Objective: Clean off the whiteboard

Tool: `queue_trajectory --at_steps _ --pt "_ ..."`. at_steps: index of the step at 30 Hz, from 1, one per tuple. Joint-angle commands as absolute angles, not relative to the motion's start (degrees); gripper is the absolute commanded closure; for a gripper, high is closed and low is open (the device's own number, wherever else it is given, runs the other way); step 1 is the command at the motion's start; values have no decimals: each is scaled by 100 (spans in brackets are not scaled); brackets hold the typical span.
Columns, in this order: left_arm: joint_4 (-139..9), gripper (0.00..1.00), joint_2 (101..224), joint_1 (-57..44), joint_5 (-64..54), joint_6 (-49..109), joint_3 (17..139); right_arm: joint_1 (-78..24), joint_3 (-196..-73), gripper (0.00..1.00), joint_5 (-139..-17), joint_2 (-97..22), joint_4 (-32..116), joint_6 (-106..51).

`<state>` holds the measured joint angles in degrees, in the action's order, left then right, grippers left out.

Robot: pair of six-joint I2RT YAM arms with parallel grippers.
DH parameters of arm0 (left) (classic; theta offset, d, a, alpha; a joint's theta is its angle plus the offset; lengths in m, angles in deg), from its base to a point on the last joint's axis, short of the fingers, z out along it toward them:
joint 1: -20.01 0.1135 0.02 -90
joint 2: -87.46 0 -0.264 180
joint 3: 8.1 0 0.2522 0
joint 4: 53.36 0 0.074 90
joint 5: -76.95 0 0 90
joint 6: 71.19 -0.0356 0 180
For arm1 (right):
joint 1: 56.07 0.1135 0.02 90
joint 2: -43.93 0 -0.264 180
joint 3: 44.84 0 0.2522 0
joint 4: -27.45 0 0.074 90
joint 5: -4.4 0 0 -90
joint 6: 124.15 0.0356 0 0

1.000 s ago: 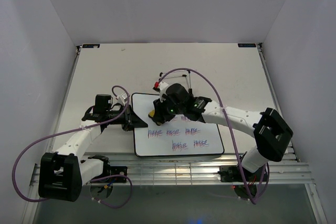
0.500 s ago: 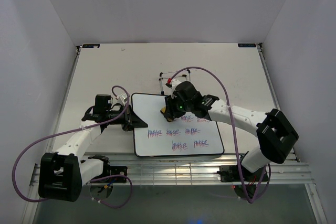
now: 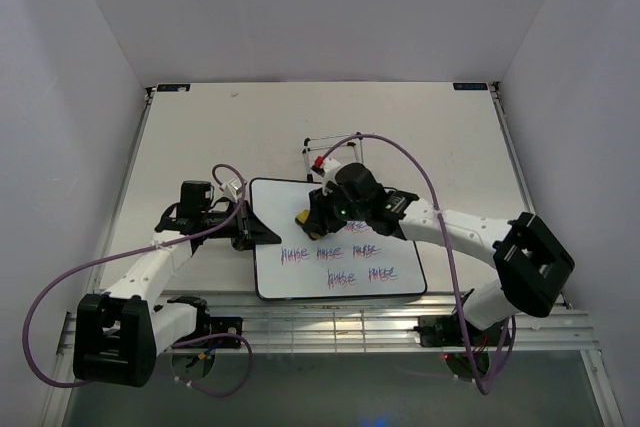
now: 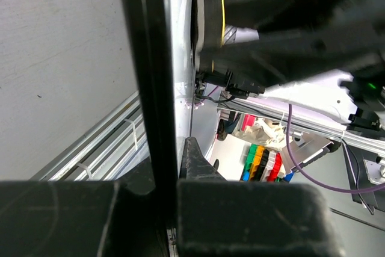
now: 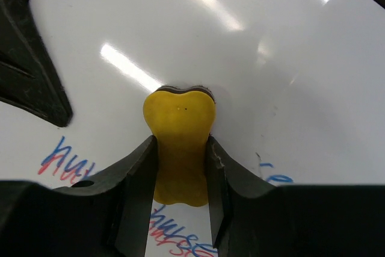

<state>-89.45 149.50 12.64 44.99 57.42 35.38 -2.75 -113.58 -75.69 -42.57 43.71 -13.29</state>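
Where whiteboard (image 3: 275,272) gleams glossy, right jaws pinch yellow bone-shaped eraser (image 5: 179,142).

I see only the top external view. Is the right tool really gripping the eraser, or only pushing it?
Observer: Gripping. In the right wrist view the right tool pinches the yellow eraser at its narrow waist.
Operator: Does the eraser touch the board?
Observer: Yes. The left wrist view shows its dark felt layer flat against the whiteboard.
Operator: Is there ink near it?
Observer: Yes. Red-blue scribbles lie on both sides of that tool.
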Motion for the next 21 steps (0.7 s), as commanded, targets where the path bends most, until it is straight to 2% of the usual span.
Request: queue_trajectory --at_steps 1,6,11,21 --pt "-8646 100 14714 1184 3520 5212 3669 -693 -10108 89 -7611 -4432 5483 -1297" --pt "-8655 100 14722 1184 3538 5203 3669 -1658 -9306 89 -7690 -3897 5501 -1376" --pt "-8655 100 14740 1193 3538 5203 3677 -1881 -9357 91 -7508 -3711 5720 -1534" --pt "-8646 100 14784 1193 3547 5177 3686 -441 -11237 92 -7067 -4183 5396 -1210"
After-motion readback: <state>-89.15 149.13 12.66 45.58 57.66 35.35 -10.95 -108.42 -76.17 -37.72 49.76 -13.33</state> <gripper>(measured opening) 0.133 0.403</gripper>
